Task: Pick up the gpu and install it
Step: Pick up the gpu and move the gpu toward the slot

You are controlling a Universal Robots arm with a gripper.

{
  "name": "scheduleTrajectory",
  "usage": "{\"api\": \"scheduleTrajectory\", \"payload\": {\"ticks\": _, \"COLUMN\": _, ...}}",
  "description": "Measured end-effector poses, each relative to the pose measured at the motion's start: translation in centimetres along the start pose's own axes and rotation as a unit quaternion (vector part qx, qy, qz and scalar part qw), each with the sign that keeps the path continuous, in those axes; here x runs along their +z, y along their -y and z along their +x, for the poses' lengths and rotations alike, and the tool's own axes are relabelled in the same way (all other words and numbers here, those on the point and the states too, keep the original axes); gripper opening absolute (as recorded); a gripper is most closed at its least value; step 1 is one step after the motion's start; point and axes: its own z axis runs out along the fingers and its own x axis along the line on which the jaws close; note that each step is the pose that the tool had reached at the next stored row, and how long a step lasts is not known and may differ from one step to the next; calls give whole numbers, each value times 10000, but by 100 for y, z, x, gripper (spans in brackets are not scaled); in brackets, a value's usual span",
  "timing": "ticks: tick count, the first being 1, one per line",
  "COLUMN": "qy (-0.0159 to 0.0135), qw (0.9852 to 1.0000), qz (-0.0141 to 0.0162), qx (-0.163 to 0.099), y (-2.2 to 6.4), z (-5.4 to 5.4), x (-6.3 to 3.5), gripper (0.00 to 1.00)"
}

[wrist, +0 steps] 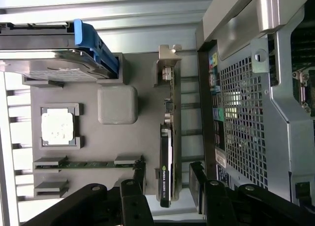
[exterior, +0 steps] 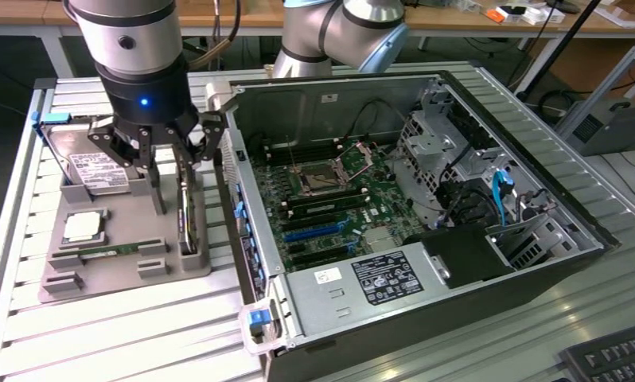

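Observation:
The gpu is a thin dark card standing on its long edge in a slot along the grey holder's side nearest the computer case. In the wrist view the gpu shows its silvery bracket at one end and a dark cooler with a green logo at the other. My gripper hangs just above it, open. The black fingers stand on either side of the card's cooler end, with a gap on each side of the gripper. Nothing is held.
The grey holder also carries a hard drive with a blue handle, a processor and a memory stick. The open computer case lies close beside it, motherboard with blue slots exposed. A keyboard sits at the near corner.

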Motion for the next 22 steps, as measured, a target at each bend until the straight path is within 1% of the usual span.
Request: {"api": "scheduleTrajectory", "payload": {"ticks": 22, "qy": 0, "qw": 10000, "qz": 0, "qx": 0, "y": 3, "z": 2, "x": 80, "gripper": 48}}
